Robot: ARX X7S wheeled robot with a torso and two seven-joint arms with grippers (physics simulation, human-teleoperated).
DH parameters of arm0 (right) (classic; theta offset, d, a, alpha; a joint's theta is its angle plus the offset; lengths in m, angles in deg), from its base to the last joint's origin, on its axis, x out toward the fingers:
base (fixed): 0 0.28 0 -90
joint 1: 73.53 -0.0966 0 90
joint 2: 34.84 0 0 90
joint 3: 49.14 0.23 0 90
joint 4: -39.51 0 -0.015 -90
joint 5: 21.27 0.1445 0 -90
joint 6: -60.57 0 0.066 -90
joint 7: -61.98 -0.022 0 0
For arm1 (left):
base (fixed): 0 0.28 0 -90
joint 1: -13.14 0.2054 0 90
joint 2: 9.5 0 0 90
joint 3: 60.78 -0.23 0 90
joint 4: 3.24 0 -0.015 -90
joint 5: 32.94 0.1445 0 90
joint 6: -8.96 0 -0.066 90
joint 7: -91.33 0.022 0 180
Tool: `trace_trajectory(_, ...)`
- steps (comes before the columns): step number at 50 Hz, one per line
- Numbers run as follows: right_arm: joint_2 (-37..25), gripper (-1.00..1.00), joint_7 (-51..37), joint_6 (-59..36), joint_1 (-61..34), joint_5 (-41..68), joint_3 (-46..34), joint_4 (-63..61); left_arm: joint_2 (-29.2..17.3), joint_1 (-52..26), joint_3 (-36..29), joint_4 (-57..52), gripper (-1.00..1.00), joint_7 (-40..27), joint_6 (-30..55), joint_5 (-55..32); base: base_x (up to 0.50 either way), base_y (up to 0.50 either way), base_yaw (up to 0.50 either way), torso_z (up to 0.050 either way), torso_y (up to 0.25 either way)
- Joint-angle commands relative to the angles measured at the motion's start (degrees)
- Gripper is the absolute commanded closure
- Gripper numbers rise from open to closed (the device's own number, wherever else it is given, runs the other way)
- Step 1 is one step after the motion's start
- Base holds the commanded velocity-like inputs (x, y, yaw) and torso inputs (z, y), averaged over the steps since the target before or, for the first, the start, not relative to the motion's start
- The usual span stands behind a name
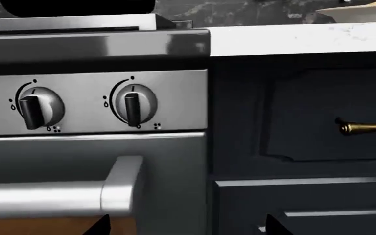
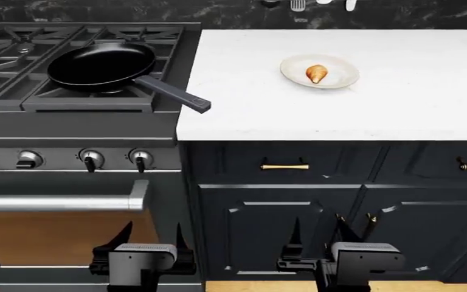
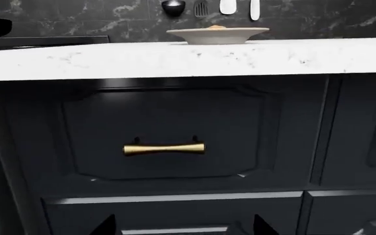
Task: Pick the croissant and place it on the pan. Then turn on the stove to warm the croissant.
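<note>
**Hanging low at the cabinet fronts, both jaws released and empty**

Left gripper (image 2: 152, 238): jaws spread apart, nothing between them. It sits in front of the oven door, below the steel bar handle (image 2: 59, 202); the knobs (image 1: 133, 104) are above and ahead of it.

Right gripper (image 2: 316, 232): jaws likewise spread, holding nothing. It faces the dark cabinet doors; a brass drawer pull (image 3: 164, 148) is straight ahead and above it.

Croissant (image 2: 317, 73): lies on a cream plate (image 2: 340, 77) on the white worktop (image 2: 412, 97), above and well beyond the right jaws. From the right wrist camera only the plate's rim and a sliver of pastry show over the worktop edge.

Pan (image 2: 102, 66): rests on a grate of the stove (image 2: 71, 131), up beyond the left jaws, empty, with its handle (image 2: 173, 93) angled toward the worktop and reaching over its edge. Well apart from the croissant.
</note>
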Motion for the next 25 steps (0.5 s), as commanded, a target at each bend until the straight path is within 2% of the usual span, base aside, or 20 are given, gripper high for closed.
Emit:
trace_trajectory(1,-0.71,-1.0,-1.09,-1.05,-0.32,-0.14,-1.37,-0.11,-0.89,0.03,-0.82,0.08,-1.0,-1.2,-0.54,-0.1,0.0,0.0,0.0,0.017,0.0)
trace_trajectory(10,-1.26,-1.0,-1.74,-2.01,-0.54,-0.2,-2.23,-0.15,-1.38,0.18,-1.52,-0.15,-1.0,-1.3,-0.14,-0.91,0.0,0.0,0.0,0.05,0.0)
trace_trajectory(16,-2.1,-1.0,-3.43,-5.68,-0.07,-0.55,-2.12,-5.82,-1.76,-0.06,-2.18,-2.99,-1.0,-1.76,2.01,-0.96,0.0,0.0,0.0,0.05,0.0)
trace_trajectory(25,-7.47,-1.0,-5.57,-25.19,2.42,-3.99,-2.42,-30.31,-4.15,-1.7,-0.86,-22.1,-1.0,-2.51,21.3,-5.48,0.0,0.0,0.0,0.05,0.0)
